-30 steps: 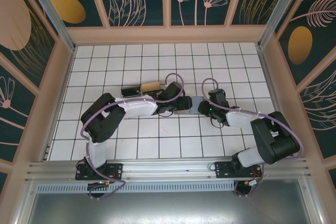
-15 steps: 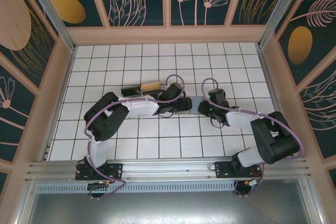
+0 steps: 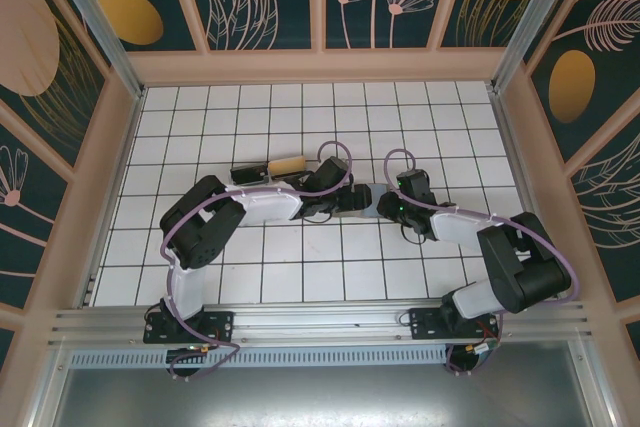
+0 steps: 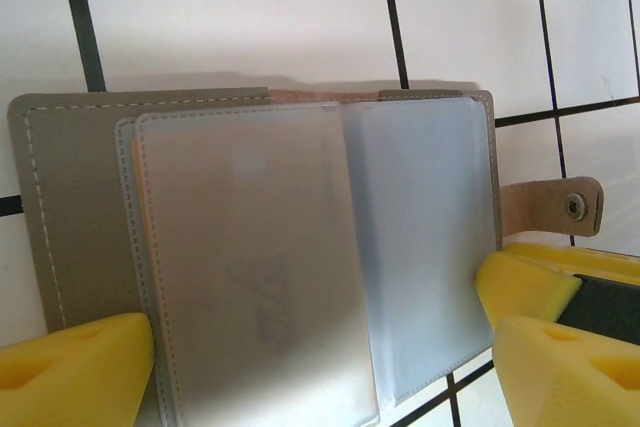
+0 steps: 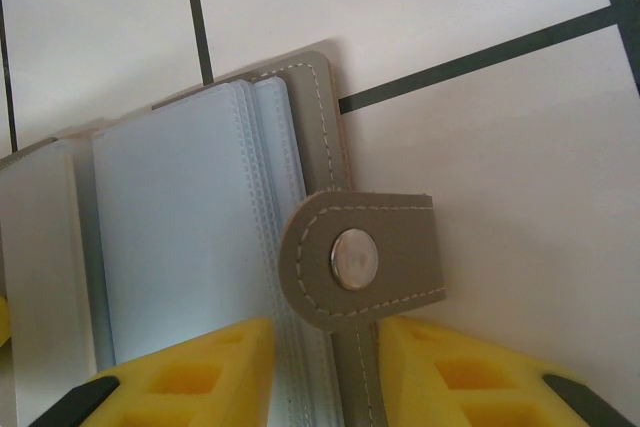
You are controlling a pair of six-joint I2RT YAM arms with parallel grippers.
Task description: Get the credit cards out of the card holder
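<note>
Open card holder (image 4: pixel 300 247) flat on the white tiled table (image 3: pixel 300 277), near its middle, between the two gripper tips. Taupe stitched cover underneath, frosted clear sleeves fanned on top, strap with a metal snap (image 5: pixel 354 258) sticking out past one long edge.

Left gripper (image 3: pixel 352 197) low over the holder, jaws spread wide. In the left wrist view, one yellow finger (image 4: pixel 70 372) overlaps the holder's near corner. Across the full width of the sleeves, two more yellow pads (image 4: pixel 560 367) sit just off the far edge under the strap; cannot tell which gripper each belongs to. Nothing pinched between the left fingers.

Right gripper (image 5: pixel 325 377) at the strap side, jaws narrow and part open around the holder's edge: one finger (image 5: pixel 190 377) over the sleeve stack, the other beside the cover on the table side, stitched edge running down between them.

Front sleeve cloudy grey-beige with a faint smudge; cannot tell whether a credit card lies inside.

Black-and-tan object (image 3: pixel 272 166) on the tiles just beyond the left forearm, apart from the holder.
</note>
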